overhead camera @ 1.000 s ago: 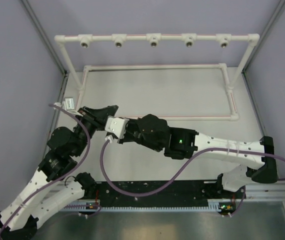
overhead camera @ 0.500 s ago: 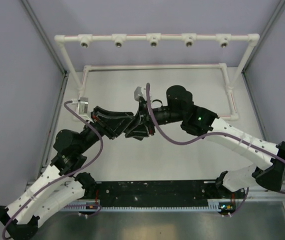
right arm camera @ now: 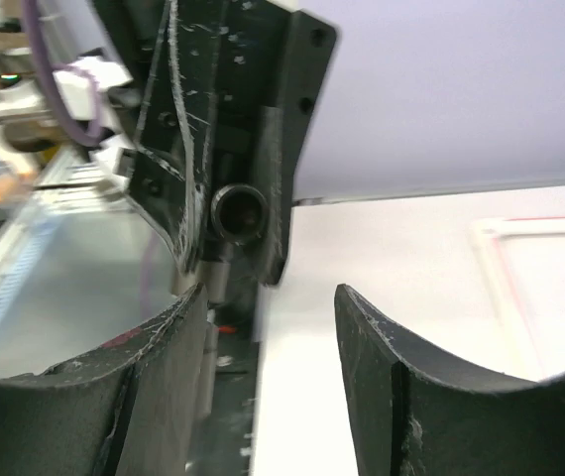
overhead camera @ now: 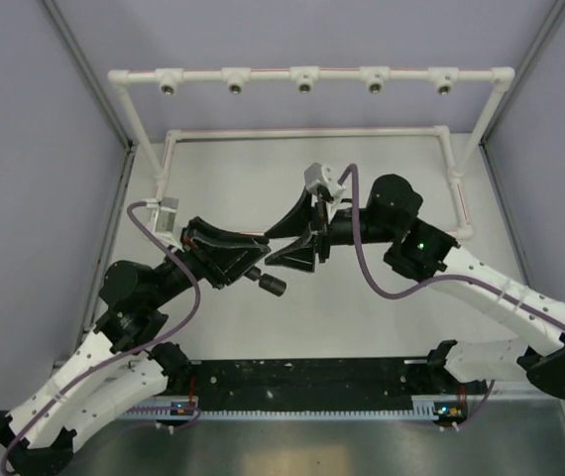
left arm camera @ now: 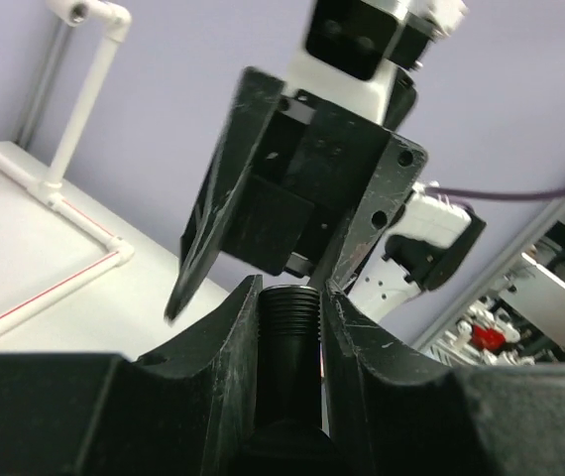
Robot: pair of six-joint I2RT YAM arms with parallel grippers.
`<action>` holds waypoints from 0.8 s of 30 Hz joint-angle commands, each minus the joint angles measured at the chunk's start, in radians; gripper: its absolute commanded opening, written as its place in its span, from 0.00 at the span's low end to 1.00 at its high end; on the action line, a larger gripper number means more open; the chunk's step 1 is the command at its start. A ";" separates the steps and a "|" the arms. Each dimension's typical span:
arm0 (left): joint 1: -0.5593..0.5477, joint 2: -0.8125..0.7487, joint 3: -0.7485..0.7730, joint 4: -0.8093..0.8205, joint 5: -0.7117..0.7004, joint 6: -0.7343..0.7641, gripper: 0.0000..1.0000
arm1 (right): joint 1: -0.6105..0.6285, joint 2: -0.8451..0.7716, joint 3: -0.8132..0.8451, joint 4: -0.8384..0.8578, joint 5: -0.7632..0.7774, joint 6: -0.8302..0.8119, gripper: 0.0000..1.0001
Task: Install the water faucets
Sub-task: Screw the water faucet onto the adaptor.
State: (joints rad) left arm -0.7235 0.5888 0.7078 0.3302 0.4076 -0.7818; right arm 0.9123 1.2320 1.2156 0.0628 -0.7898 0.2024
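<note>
Spanning the far edge of the counter (overhead camera: 362, 188), the white pipe frame (overhead camera: 268, 75) shows bare sockets (overhead camera: 304, 86). Above mid-counter the left end effector (overhead camera: 256, 269) is clenched on the stubby threaded faucet (left arm camera: 290, 317) — the right end effector (overhead camera: 286, 240) stands released opposite. Step judged: transfer. Next — close the right end effector again.

Robot lab cell: plain purple walls (overhead camera: 25, 119), white table (overhead camera: 263, 178) w/ PVC pipe frame (overhead camera: 268, 73), alu rail (overhead camera: 510, 383).

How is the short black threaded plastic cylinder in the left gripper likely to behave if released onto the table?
The short black threaded plastic cylinder looks rigid; the left gripper probably won't deform it. Being round, it would likely roll on the flat table. Its hollow end suggests it is light.
</note>
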 commanded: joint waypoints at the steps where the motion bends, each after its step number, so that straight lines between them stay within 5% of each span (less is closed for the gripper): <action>1: -0.008 -0.024 0.139 -0.193 -0.269 0.003 0.00 | 0.003 -0.078 0.008 -0.032 0.308 -0.234 0.53; 6: -0.008 0.031 0.246 -0.414 -0.538 -0.060 0.00 | 0.161 -0.048 0.038 -0.109 0.608 -0.406 0.54; 12: -0.008 0.100 0.334 -0.589 -0.684 -0.125 0.00 | 0.324 0.029 0.053 -0.029 0.960 -0.604 0.54; 24: -0.008 0.105 0.343 -0.640 -0.736 -0.119 0.00 | 0.395 0.072 0.085 0.074 1.163 -0.716 0.51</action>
State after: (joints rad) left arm -0.7319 0.7082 0.9985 -0.3531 -0.2874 -0.8932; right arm 1.2903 1.3125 1.2270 0.0753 0.2909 -0.4812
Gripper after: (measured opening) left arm 0.339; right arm 0.521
